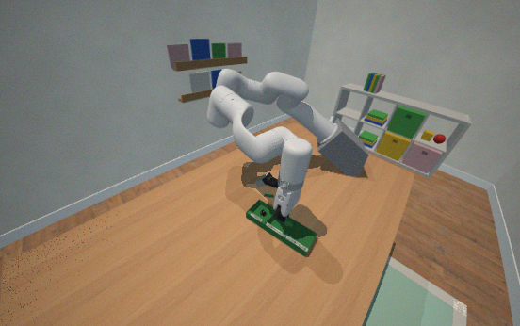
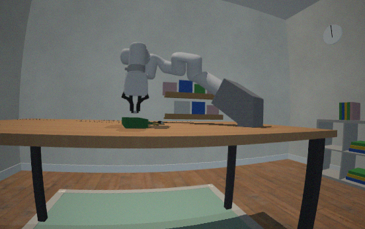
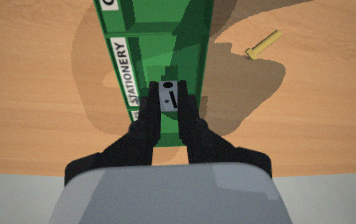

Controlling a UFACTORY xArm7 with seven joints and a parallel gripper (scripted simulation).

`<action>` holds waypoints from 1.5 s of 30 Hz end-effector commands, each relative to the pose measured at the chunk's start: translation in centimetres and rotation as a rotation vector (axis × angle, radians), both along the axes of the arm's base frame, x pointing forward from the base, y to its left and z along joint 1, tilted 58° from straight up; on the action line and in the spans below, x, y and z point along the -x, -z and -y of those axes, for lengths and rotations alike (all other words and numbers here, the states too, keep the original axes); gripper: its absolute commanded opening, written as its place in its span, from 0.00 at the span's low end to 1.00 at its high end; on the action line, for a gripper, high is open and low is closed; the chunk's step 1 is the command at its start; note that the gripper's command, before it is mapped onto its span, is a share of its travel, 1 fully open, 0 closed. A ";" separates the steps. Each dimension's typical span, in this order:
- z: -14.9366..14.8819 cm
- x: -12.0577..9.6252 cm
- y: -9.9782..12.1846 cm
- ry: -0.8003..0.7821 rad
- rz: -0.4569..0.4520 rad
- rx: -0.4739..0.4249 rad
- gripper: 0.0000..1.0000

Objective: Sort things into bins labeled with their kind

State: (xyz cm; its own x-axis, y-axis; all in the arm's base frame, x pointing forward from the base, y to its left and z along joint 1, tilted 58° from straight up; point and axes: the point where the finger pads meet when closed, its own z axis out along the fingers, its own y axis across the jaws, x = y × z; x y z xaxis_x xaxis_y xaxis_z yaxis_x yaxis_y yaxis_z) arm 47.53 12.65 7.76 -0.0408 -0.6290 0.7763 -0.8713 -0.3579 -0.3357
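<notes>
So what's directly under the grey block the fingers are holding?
In the wrist view, the grey block hangs over the green bin, above the compartment labelled STATIONERY. Bare green floor shows beyond it. The patch right beneath the block and fingers is covered.

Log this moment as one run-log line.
phase: carry above bins | gripper: shut on small grey block | position: over green bin tray, STATIONERY compartment | yellow item: on table beside tray | release: not yet

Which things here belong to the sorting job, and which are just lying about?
Job: gripper, shut on small grey block; green labelled bins; yellow piece.
Lying about: wall shelves, cubby shelf, clock, rug.
</notes>
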 end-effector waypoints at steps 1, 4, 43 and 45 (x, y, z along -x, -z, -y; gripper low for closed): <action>-0.2 0.0 -0.1 -0.004 0.001 -0.002 0.00; -0.2 0.0 -0.1 -0.004 0.001 -0.002 0.00; 2.4 -1.8 1.9 -0.004 0.001 -0.002 0.00; 2.4 -1.8 1.9 -0.004 0.001 -0.002 0.29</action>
